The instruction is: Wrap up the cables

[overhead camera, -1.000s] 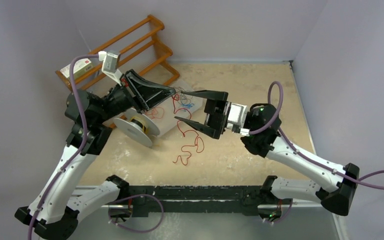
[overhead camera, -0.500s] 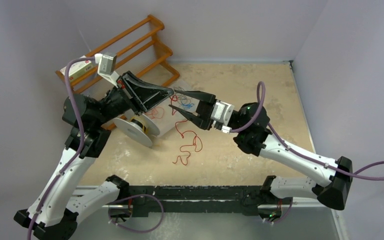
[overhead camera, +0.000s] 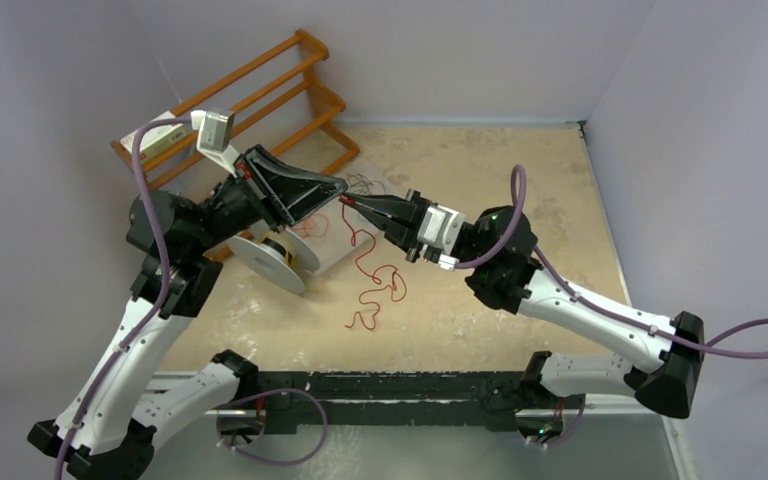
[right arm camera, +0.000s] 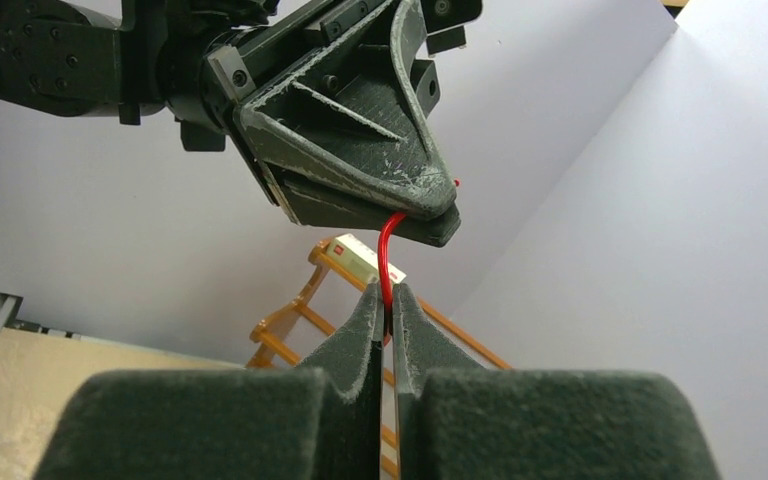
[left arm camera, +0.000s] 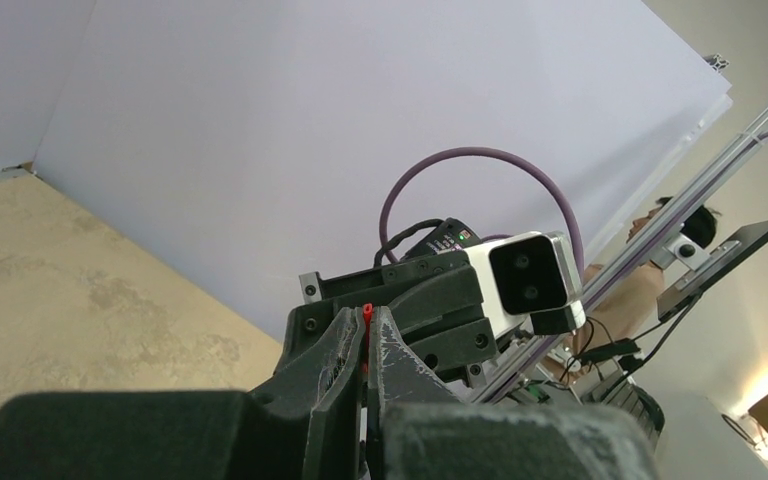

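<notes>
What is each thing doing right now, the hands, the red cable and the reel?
left hand: shut, pinching the end of the red cable.
right hand: shut on the red cable, beside the left hand.
red cable: pinched by both hands, the rest loose and squiggly on the table.
reel: tilted on the table, not held.

**Scarlet on sand and black**

The red cable is a bright, glossy scarlet. The worktop is sandy beige with paler mottling. The left claw and right claw are matt black, scuffed whitish along the edges. The arms are white with black joints, and their hoses are purple. The far-left rack is orange wood. The walls are pale lilac-grey.
</notes>
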`<state>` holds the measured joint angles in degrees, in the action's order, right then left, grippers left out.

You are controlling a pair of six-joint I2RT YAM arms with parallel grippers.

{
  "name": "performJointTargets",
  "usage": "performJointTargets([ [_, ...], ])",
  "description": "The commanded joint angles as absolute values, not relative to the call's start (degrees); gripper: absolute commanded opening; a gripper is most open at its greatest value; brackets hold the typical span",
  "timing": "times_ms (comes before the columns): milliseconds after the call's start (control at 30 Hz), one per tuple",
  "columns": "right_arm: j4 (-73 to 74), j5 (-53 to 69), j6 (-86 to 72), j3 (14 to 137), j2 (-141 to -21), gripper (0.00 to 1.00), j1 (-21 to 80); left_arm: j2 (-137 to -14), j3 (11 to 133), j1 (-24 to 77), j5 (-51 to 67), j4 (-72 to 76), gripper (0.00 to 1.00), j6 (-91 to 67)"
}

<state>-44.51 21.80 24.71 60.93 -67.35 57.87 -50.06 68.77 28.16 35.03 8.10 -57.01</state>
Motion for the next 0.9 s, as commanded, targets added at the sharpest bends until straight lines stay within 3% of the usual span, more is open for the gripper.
performJointTargets([
  [0,-46.4,18.9,24.6,61.4,-63.8,0.00,58.2,-48.7,68.7,28.1,34.1,9.0,0.00,-56.3],
  [100,-42.4,17.2,24.6,61.1,-62.2,0.00,58.3,-47.4,69.2,28.1,30.3,3.5,0.40,-52.8],
  [200,-36.3,13.5,24.5,60.6,-60.5,0.00,58.3,-44.3,70.6,28.1,20.6,-8.6,0.54,-46.6],
  [300,-28.6,7.3,23.0,60.0,-58.8,0.00,58.2,-40.1,70.1,28.1,3.8,-22.5,0.58,-45.0],
  [500,-17.3,-1.7,19.2,57.1,-54.4,0.00,58.2,-34.2,70.1,28.1,-27.2,-46.2,0.57,-51.4],
  [867,-16.4,-4.0,16.9,51.1,-50.0,0.00,58.3,-44.7,69.1,28.1,-41.6,-61.8,0.58,-58.0],
])
